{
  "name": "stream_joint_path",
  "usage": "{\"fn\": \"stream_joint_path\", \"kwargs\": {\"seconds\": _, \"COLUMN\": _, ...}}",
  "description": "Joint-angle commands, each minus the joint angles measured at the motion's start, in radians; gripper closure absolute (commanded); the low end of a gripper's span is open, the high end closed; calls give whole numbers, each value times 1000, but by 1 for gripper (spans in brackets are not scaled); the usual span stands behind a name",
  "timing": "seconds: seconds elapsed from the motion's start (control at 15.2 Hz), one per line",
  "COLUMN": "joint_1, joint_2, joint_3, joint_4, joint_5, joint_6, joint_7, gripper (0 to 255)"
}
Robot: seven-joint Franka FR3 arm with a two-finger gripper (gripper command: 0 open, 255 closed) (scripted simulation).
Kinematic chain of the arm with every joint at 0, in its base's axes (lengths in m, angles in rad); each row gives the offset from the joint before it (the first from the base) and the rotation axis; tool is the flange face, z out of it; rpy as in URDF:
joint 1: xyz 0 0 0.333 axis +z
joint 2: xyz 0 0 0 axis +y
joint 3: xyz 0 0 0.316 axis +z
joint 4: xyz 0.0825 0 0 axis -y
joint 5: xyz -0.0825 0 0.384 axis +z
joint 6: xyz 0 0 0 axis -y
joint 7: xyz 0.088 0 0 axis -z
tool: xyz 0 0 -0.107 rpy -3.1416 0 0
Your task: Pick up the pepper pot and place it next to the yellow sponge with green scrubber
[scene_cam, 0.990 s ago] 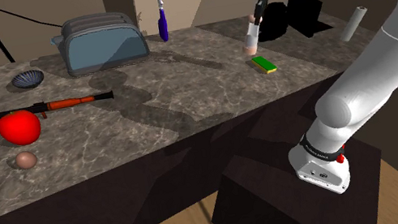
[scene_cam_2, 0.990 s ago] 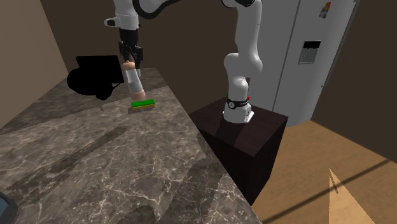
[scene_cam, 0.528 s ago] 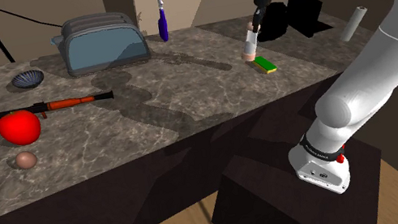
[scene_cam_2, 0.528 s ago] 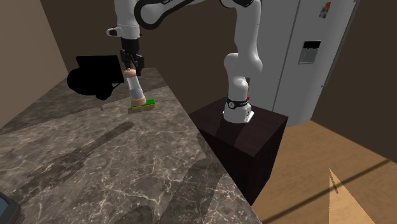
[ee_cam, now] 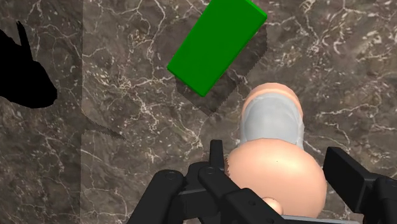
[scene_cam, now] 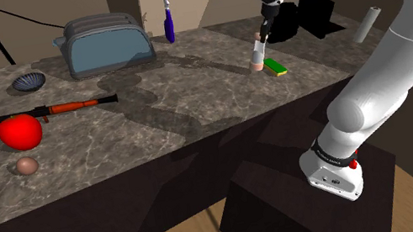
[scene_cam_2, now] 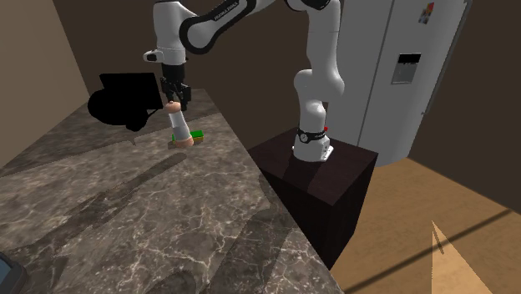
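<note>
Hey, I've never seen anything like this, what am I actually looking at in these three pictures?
It's a simulated white robot arm on a dark box beside a stone-patterned counter. Two pictures come from cameras standing nearby; the third from a camera on the hand, looking along its black fingers. The hand grips the top of a pale pepper pot, close beside a green-topped sponge. Elsewhere on the counter: a toaster, a blue bottle, a red lump.

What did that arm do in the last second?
The tool, still shut on the pepper pot, lowered it toward the counter, close beside the sponge, shifting slightly to the shoulder view's left. The sponge and toaster stayed put.
</note>
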Motion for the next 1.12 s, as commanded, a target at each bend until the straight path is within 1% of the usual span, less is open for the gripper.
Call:
{"fn": "stream_joint_path", "kwargs": {"seconds": 0.0, "joint_1": 0, "joint_2": 8, "joint_3": 0, "joint_4": -18, "joint_5": -1, "joint_6": 27, "joint_7": 4, "gripper": 255}}
{"fn": "stream_joint_path", "kwargs": {"seconds": 0.07, "joint_1": 0, "joint_2": 18, "joint_3": 0, "joint_4": -30, "joint_5": 0, "joint_6": 49, "joint_7": 5, "gripper": 255}}
{"fn": "stream_joint_path", "kwargs": {"seconds": 0.59, "joint_1": 0, "joint_2": 18, "joint_3": 0, "joint_4": -30, "joint_5": 0, "joint_6": 49, "joint_7": 5, "gripper": 255}}
{"fn": "stream_joint_path", "kwargs": {"seconds": 0.66, "joint_1": 0, "joint_2": 18, "joint_3": 0, "joint_4": -30, "joint_5": 0, "joint_6": 49, "joint_7": 5, "gripper": 0}}
{"fn": "stream_joint_path", "kwargs": {"seconds": 0.99, "joint_1": 0, "joint_2": 18, "joint_3": 0, "joint_4": -31, "joint_5": 0, "joint_6": 49, "joint_7": 5, "gripper": 0}}
{"fn": "stream_joint_path", "kwargs": {"seconds": 1.06, "joint_1": 2, "joint_2": 0, "joint_3": 2, "joint_4": -17, "joint_5": -2, "joint_6": 17, "joint_7": 7, "gripper": 0}}
